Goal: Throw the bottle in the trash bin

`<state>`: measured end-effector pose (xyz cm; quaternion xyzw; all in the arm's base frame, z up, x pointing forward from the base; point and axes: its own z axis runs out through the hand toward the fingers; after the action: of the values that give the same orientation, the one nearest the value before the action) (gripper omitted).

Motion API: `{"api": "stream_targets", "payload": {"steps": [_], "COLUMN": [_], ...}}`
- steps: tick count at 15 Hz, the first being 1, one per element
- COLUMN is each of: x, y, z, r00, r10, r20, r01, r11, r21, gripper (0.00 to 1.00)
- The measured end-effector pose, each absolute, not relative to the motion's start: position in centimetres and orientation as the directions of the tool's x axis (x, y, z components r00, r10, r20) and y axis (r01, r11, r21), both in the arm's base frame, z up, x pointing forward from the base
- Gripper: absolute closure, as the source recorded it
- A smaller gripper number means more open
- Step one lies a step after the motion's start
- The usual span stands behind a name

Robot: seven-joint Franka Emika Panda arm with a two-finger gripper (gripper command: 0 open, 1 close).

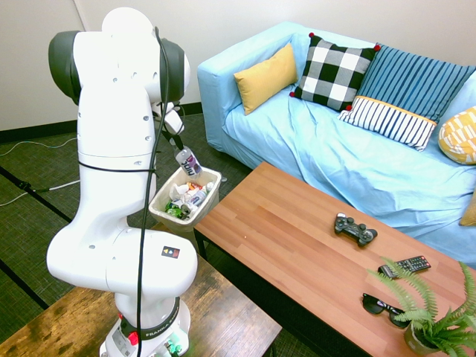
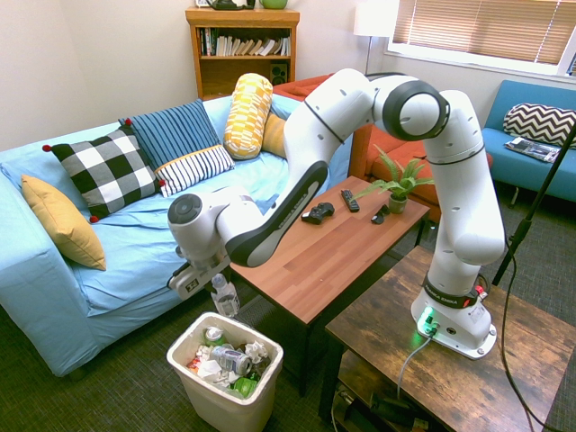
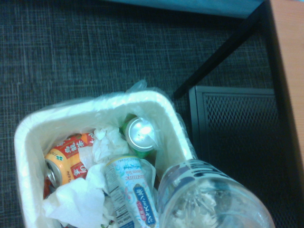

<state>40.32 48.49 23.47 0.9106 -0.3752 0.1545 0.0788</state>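
1. One small clear plastic bottle with a white cap and a purple-and-white label [image 1: 189, 162] hangs in the grasp of the black-and-white two-finger gripper [image 2: 214, 274], clenched near the cap; in the second exterior view it is at 12 o'clock from the middle of the white rectangular plastic trash bin [image 2: 181, 355].
2. One likely fault is an off-centre release: the bottle looks near the rim, so it could strike the edge and topple outside.
3. Another is rebound: rubbish is piled up inside, and a hard cylinder landing on cans may roll or bounce.
4. A third is a late or crooked drop, should the cap snag between the fingers as they part.
5. At least three drink cans lie in the bin: an orange-and-red one [image 3: 71, 159], a pale Jasmine-labelled one [image 3: 128, 190] and a green one with a silver end [image 3: 141, 134]. The crumpled white tissues [image 3: 78, 202] overlap too much to count.
6. One brown wooden coffee table [image 1: 260, 223] stands at 4 o'clock from the bin in the first exterior view, bearing one black game controller [image 1: 357, 229], one dark remote, one pair of black sunglasses and one potted green fern.
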Motion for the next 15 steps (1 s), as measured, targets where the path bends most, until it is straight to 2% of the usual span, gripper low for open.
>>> {"api": "stream_targets", "payload": {"steps": [5,15], "x": [40.3,43.3], "y": [52.0,51.4], "z": [19.2,19.8], "r00": [0.681,0.63], "r10": [-0.648,-0.695], "r20": [0.341,0.346], "r01": [-0.7,-0.744], "r11": [-0.713,-0.668], "r21": [0.044,0.013], "gripper": [0.0,0.0]}}
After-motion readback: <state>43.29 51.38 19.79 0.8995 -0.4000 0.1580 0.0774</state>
